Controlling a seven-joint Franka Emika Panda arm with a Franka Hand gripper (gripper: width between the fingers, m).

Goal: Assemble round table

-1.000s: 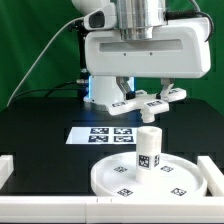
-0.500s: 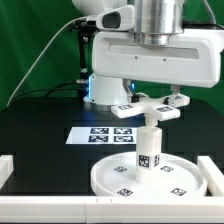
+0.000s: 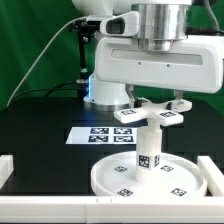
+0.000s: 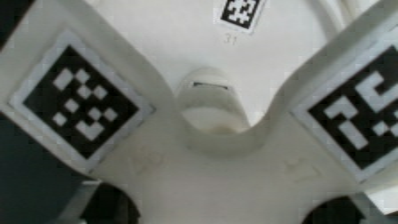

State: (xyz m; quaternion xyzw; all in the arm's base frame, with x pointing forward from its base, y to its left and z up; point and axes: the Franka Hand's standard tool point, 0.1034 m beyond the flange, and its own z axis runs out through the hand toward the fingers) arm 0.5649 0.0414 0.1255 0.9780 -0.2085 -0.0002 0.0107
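Observation:
The large round rimmed disc lies on the black table near the front, with small square tags on it. The short cylindrical leg stands upright at its centre. My gripper is shut on the cross-shaped foot piece and holds it level right above the leg, its stem pointing down and about at the leg's top. In the wrist view the foot piece fills the frame, with tagged arms on both sides. My gripper grips it, with dark fingers at the frame's edge.
The marker board lies flat on the table behind the disc. White rails border the table at the exterior view's left, right and front. The robot's base stands at the back before a green curtain.
My gripper has come down a little with the foot piece, from just above the leg to about at its top. The disc and leg have not moved.

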